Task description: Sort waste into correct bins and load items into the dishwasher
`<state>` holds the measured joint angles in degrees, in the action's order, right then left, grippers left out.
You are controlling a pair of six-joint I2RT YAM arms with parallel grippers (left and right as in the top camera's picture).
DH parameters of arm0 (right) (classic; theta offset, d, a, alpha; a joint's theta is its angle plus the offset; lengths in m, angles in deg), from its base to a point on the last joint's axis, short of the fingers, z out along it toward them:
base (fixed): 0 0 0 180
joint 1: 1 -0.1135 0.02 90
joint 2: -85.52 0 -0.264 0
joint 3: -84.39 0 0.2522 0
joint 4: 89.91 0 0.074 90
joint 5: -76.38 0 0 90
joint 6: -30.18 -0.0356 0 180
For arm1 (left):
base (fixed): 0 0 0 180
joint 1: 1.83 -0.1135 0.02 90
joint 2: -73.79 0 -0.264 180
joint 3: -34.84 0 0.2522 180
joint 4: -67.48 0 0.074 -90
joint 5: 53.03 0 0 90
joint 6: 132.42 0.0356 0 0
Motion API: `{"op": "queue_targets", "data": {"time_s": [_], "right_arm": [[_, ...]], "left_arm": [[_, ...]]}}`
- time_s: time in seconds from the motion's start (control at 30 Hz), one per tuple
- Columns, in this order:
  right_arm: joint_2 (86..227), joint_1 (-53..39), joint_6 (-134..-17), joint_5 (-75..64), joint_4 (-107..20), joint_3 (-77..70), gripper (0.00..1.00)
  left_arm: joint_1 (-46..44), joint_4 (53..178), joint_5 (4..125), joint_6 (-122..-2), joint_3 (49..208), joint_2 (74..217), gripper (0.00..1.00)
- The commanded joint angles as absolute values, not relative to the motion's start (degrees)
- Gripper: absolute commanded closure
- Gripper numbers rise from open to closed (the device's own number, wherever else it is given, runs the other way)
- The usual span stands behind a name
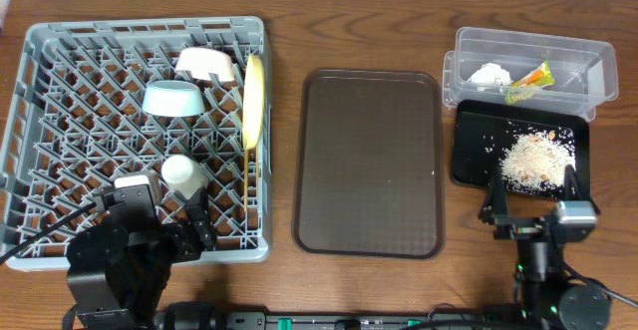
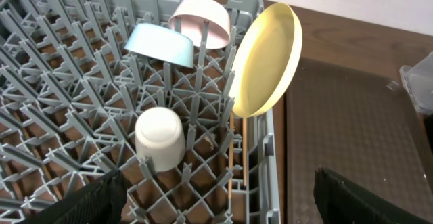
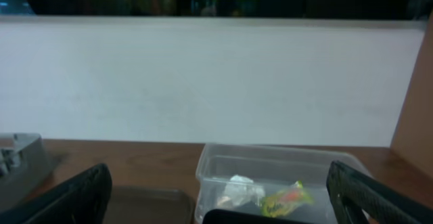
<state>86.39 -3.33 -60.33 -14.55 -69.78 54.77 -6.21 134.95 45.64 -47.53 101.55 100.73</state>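
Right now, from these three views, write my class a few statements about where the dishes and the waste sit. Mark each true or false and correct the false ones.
1. The whitish rice-like scraps lie on the flat black rectangular tray. True.
2. The green-and-orange snack wrapper lies on that black tray. False: it is inside the clear plastic rectangular tub, beside the crumpled white tissue.
3. The round yellow plate stands on edge in the grey plastic dish rack. True.
4. The small white cup sits in the clear tub. False: it is mouth-down among the rack's pegs.
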Motion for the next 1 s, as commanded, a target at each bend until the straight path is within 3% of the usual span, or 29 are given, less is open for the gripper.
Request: {"op": "queue_targets", "data": {"time_s": [0.0, 0.17, 0.33, 0.97], "right_arm": [[86.02, -2.78, -59.52, -14.68, -76.42, 61.81, 0.01], [86.02, -2.67, -59.50, -14.40, -82.57, 70.47, 0.01], [86.02, -2.65, -59.17, -13.57, -71.44, 70.31, 0.01], [86.28, -2.67, -59.98, -12.08, -72.01, 70.31, 0.01]], "left_arm": [[-6.08, 134.95, 45.99, -46.74, 101.33, 100.68, 0.10], [-6.08, 134.95, 45.99, -46.74, 101.33, 100.68, 0.10], [-6.08, 134.95, 45.99, -46.74, 101.33, 100.68, 0.10], [-6.08, 134.97, 45.99, -46.74, 101.33, 100.68, 0.10]]}}
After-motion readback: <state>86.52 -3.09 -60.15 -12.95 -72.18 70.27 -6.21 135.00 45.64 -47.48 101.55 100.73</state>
